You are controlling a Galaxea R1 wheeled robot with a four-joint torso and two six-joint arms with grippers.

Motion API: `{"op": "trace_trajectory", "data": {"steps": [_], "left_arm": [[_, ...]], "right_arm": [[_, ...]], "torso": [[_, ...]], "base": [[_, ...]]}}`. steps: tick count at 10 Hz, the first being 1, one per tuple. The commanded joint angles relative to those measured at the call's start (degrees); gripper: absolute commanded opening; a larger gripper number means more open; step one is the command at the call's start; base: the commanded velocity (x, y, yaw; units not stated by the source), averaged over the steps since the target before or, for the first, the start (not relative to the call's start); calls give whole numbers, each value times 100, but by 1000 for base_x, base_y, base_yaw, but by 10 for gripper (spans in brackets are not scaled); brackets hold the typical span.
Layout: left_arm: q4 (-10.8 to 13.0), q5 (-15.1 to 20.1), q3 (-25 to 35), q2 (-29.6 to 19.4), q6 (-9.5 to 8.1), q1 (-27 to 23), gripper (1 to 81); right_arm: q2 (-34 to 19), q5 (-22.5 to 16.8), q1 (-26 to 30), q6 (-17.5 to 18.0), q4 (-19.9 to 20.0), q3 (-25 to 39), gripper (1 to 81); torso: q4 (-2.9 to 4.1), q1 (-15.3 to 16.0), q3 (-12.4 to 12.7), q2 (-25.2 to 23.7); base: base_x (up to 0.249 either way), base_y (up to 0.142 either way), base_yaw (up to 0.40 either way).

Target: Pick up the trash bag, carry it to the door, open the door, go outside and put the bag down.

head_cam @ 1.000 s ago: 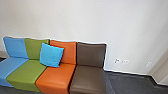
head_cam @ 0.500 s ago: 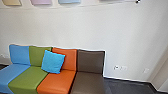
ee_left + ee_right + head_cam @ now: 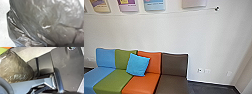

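Observation:
The trash bag (image 3: 50, 22), dark, shiny and creased, looms very close in the left wrist view, its surface folded and gathered along one side. In the right wrist view the same kind of crinkled, see-through dark bag (image 3: 15, 67) bulges beside the robot's own jointed bar and dark plate. What grips the bag is hidden, and how either gripper's fingers stand cannot be made out.
A row of blue, green, orange and brown seats (image 3: 141, 83) with a light-blue cushion (image 3: 138, 64) stands against a white wall (image 3: 159, 30). Posters (image 3: 154, 5) hang above. Dark floor (image 3: 201, 87) lies right of the seats, by the wall's corner.
The head camera's picture has shifted: it now looks higher, so the posters and the wire below them have come into view above the seats.

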Motion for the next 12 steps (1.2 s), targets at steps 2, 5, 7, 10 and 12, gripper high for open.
{"op": "trace_trajectory", "data": {"steps": [2,5,7,10,12], "left_arm": [[127,432,-291,-4,44,-249,10],[172,274,-310,-4,44,-214,10],[172,282,-310,5,44,-214,10],[155,273,-310,-4,35,-214,10],[155,273,-310,5,27,-240,10]], "right_arm": [[337,-316,203,-23,-82,-584,811],[541,-316,195,-23,-82,-904,811],[550,-316,195,-23,-82,-904,811],[550,-316,195,-23,-82,-912,811],[559,-316,195,-15,-73,-921,811]], "torso": [[0,-489,6,757],[0,-830,138,1371],[0,-886,616,1727],[0,-804,559,1666],[0,-819,631,1746]], "base": [[0,0,0],[0,0,0],[0,0,0],[0,0,0],[0,0,0]]}}
